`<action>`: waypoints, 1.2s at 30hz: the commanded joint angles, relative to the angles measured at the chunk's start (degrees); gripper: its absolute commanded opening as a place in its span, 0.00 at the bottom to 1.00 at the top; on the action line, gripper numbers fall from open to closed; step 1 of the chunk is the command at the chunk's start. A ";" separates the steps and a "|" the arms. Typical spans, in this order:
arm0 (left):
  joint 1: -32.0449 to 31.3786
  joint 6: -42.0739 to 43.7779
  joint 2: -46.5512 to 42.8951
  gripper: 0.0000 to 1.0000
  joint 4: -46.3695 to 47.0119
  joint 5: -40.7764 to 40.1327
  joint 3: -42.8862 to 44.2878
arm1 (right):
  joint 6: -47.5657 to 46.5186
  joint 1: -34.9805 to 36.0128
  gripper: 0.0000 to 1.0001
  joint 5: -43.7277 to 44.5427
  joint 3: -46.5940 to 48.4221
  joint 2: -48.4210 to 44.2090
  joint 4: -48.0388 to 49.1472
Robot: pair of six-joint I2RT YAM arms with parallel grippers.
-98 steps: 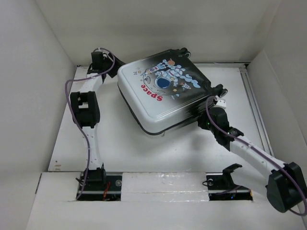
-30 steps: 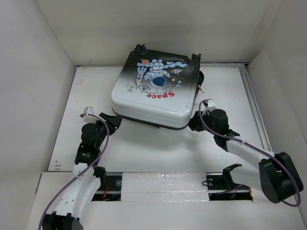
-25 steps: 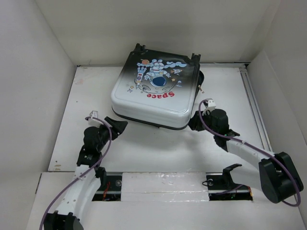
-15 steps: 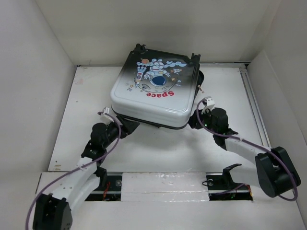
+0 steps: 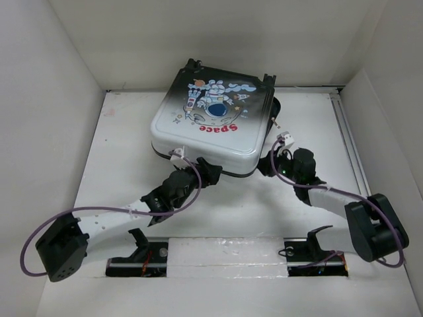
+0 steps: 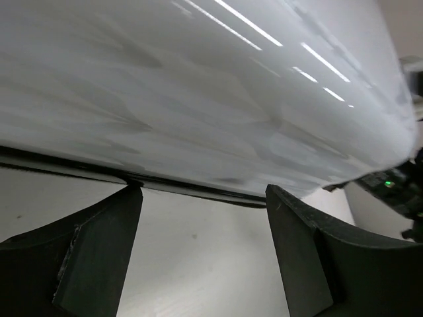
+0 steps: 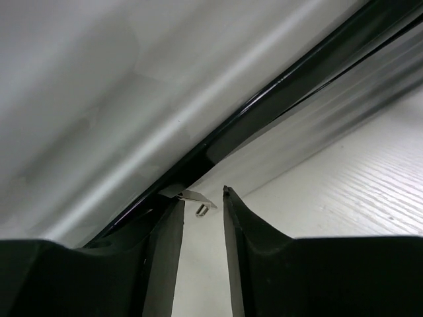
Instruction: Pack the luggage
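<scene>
The luggage [image 5: 211, 125] lies flat and closed on the white table [image 5: 125, 145], astronaut and red "Space" print facing up. My left gripper [image 5: 213, 173] is at its near edge, left of centre. In the left wrist view that gripper [image 6: 201, 195] is wide open and empty, its tips just under the white shell [image 6: 198, 99] and black zip seam [image 6: 198, 190]. My right gripper [image 5: 266, 168] is at the near right corner. In the right wrist view its jaws [image 7: 201, 198] stand narrowly apart around a small metal zipper pull [image 7: 192, 195], with a gap still showing beside the pull.
White walls enclose the table on the left, back and right. A rail [image 5: 348, 145] runs along the right side. Both arm bases and their mounting bar [image 5: 225, 254] sit at the near edge. Purple cables loop off each arm.
The left arm swung right along the luggage's near edge and its jaws opened wide. The right jaws widened a little around the zipper pull. The luggage has stayed put over the last second.
</scene>
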 commanded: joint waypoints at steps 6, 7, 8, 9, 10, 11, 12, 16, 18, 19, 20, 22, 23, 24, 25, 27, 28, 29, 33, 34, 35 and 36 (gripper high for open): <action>0.74 1.10 8.52 0.72 7.64 -5.92 3.78 | 5.79 0.33 0.12 -6.66 0.14 3.25 19.80; 0.74 1.10 9.23 0.72 8.59 -5.93 3.79 | 6.50 0.33 0.08 -6.66 -1.00 3.25 21.12; 0.74 1.10 10.37 0.72 9.21 -5.93 3.79 | 7.11 0.33 0.01 -6.66 -1.62 3.78 22.35; 0.74 1.10 10.90 0.72 10.00 -5.93 4.48 | 8.42 0.85 0.00 -6.66 -2.15 3.78 23.32; 0.74 1.10 11.43 0.72 10.01 -6.54 4.49 | 8.44 0.85 0.00 -6.66 -2.16 3.78 23.86; 0.74 1.10 12.04 0.71 10.01 -7.07 5.01 | 9.13 1.64 0.00 -5.97 -2.85 2.91 23.86; 0.74 1.10 12.05 0.71 10.53 -7.08 5.62 | 9.14 1.64 0.00 -4.66 -2.86 1.16 22.21; 0.74 2.24 12.05 0.71 11.24 -9.53 6.69 | 9.67 6.03 0.00 3.60 -5.14 -6.83 8.27; 1.26 2.94 12.05 0.69 11.24 -11.81 7.74 | 9.67 8.84 0.00 8.61 -6.37 -10.88 3.50; 1.27 2.95 12.05 0.69 11.24 -12.61 7.74 | 9.67 9.63 0.00 10.02 -7.24 -14.73 0.69; 1.27 2.95 12.05 0.69 11.24 -13.22 8.26 | 9.67 10.34 0.00 11.25 -7.25 -16.50 -3.95; 2.58 3.56 11.53 0.69 11.24 -13.23 8.27 | 9.67 12.10 0.00 13.02 -7.96 -19.32 -8.02; 3.37 3.56 11.52 0.69 11.24 -13.23 8.27 | 10.19 12.10 0.00 13.63 -7.96 -21.25 -11.26; 3.38 4.08 11.52 0.69 11.24 -13.23 8.27 | 10.19 13.76 0.00 13.64 -8.57 -21.96 -12.51; 4.16 4.09 11.52 0.69 11.24 -13.23 8.79 | 10.19 14.56 0.00 13.64 -8.57 -22.58 -13.31; 4.96 4.61 12.22 0.69 11.24 -12.36 8.80 | 11.85 16.49 0.00 13.64 -9.28 -23.11 -13.84; 5.48 4.62 13.18 0.69 11.24 -12.35 8.80 | 11.86 18.93 0.00 13.64 -9.28 -23.11 -13.84; 5.49 4.62 14.32 0.69 11.24 -12.35 9.40 | 12.56 20.44 0.00 13.64 -9.28 -22.07 -13.24; 5.49 4.62 16.35 0.68 12.55 -10.42 9.93 | 13.18 29.14 0.00 18.20 -4.98 -17.77 -13.23; 5.49 4.01 16.96 0.67 12.56 -9.81 9.94 | 13.97 30.89 0.00 19.17 -3.92 -16.62 -12.71; 5.49 4.00 16.97 0.67 13.26 -8.58 9.94 | 13.97 34.39 0.00 21.35 -2.09 -15.31 -11.48; 5.49 4.00 17.49 0.67 13.26 -8.05 9.94 | 14.93 35.99 0.00 22.77 -1.20 -13.90 -10.78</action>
